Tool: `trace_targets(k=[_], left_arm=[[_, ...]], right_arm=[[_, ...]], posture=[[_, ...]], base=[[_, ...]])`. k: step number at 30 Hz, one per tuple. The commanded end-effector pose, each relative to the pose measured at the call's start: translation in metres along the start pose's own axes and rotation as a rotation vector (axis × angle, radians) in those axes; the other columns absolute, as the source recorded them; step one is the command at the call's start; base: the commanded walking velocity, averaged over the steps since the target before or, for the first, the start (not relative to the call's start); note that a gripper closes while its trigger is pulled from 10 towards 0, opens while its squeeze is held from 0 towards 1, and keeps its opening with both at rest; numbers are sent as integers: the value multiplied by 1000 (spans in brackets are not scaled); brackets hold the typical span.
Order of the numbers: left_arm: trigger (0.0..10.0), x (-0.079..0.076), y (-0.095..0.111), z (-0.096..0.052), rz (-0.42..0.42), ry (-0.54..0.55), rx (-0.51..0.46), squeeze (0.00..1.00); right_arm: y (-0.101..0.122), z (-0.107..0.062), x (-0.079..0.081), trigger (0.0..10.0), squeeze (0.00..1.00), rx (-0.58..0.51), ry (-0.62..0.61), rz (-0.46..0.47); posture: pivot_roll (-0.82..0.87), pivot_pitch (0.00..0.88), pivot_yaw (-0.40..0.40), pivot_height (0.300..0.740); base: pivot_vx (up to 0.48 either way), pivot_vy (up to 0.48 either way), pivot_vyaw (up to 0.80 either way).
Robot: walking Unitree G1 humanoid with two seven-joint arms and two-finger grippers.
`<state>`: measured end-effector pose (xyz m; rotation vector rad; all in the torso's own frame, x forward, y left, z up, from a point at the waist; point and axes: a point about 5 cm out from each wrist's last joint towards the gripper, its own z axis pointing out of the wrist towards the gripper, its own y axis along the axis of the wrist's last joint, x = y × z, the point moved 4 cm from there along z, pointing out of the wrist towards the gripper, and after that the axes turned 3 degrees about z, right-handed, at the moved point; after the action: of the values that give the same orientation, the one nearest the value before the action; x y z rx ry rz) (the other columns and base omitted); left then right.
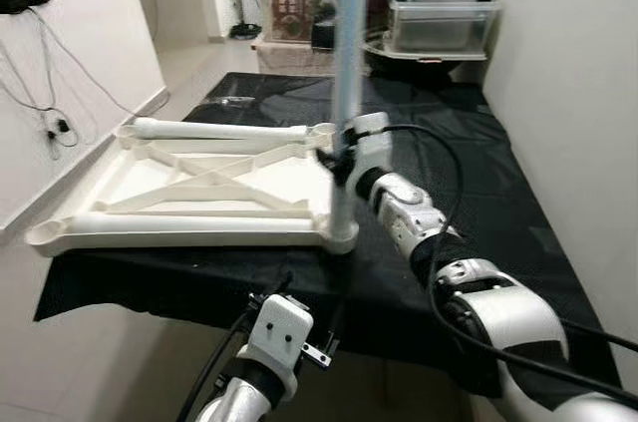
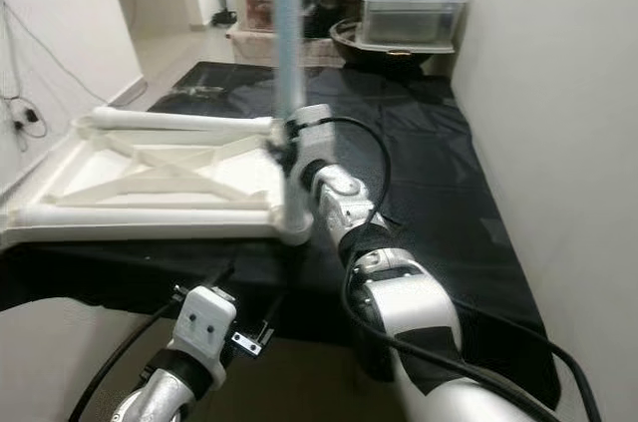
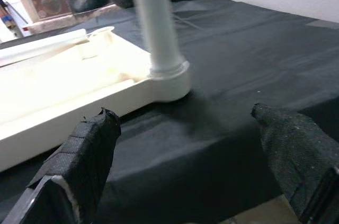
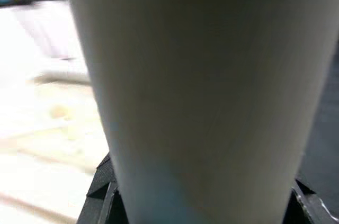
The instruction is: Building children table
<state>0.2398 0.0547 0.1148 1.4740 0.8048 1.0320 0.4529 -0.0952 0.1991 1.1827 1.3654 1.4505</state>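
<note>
Table leg (image 1: 349, 63): pale tube, long axis upright, foot seated in the corner socket of the upturned white tabletop (image 1: 189, 188) on black cloth. Right gripper (image 1: 344, 158) pinches the leg from 3 o'clock. Left gripper (image 3: 185, 144), fingers spread, hovers at 6 o'clock of the socket, apart. No legible writing.

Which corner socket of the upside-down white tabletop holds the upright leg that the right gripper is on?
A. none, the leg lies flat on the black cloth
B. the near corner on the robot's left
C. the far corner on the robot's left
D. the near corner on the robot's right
D: the leg stands upright in the tabletop's near right corner socket, with the right gripper closed around it partway up.
</note>
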Motion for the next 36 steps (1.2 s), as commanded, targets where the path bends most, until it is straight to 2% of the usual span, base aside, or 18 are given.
trace_targets(k=[1,2,4,7,10,11,12,13,14,18,19,21,22,25,29,33,35,36], left_arm=[[10000,1,-1,0,0,-1,9,0],[10000,1,-1,0,0,-2,9,0],[10000,1,-1,0,0,-2,9,0],[10000,1,-1,0,1,-3,10,0],[10000,1,-1,0,2,-5,11,0],[10000,1,-1,0,2,-5,11,0],[10000,1,-1,0,2,-5,11,0],[10000,0,-1,0,2,-6,11,0],[10000,0,-1,1,2,-5,12,0],[10000,0,-1,1,2,-5,12,0],[10000,0,-1,1,2,-5,12,0],[10000,0,-1,1,1,-4,12,0],[10000,-1,-1,1,0,-4,12,0],[10000,-1,-1,1,-2,-5,13,0],[10000,-1,-1,1,-1,-6,12,0],[10000,-2,-2,0,0,-8,13,0],[10000,-2,-2,0,0,-8,13,0],[10000,-2,-2,0,0,-9,14,0]], right_arm=[[-12,-7,-35,0,0,47,-232,68],[-13,-11,-51,0,0,40,-364,102],[-13,-11,-51,0,0,40,-364,102],[-16,-19,-66,0,0,37,-537,161],[-18,-20,-63,0,0,38,-579,184],[-22,-17,-51,0,0,46,-560,216],[-22,-17,-51,0,0,46,-560,216],[-23,-14,-39,10000,0,44,-534,222],[-22,-10,-26,10000,0,34,-480,209],[-22,-10,-26,10000,0,34,-480,209],[-20,-8,-18,10000,1000,27,-455,196],[-13,-5,-10,10000,1000,-15,-391,182],[-3,-3,-4,10000,0,-69,-314,183],[13,-1,1,10000,0,-151,-196,186],[20,-1,2,10000,0,-175,-53,178],[19,-6,6,10000,0,-135,221,137],[19,-6,6,10000,0,-135,221,137],[17,-7,9,10000,0,-113,284,141]], posture=[[77,0,-14,740],[77,0,-14,740],[77,0,-14,740],[77,0,-14,740],[77,0,-14,740],[77,0,-14,740],[77,0,-14,740],[77,0,-19,740],[79,0,-22,740],[79,0,-22,740],[79,0,-22,740],[77,0,-22,740],[74,0,-22,740],[74,0,-22,740],[74,0,-22,740],[69,0,-16,740],[69,0,-16,740],[69,0,-16,740]], base=[[0,0,0],[0,0,0],[0,0,0],[0,0,0],[0,0,0],[0,0,0],[0,0,0],[0,0,0],[0,0,0],[0,0,0],[0,0,0],[0,0,0],[0,0,0],[0,0,0],[0,0,0],[0,0,0],[0,0,0],[0,0,0]])
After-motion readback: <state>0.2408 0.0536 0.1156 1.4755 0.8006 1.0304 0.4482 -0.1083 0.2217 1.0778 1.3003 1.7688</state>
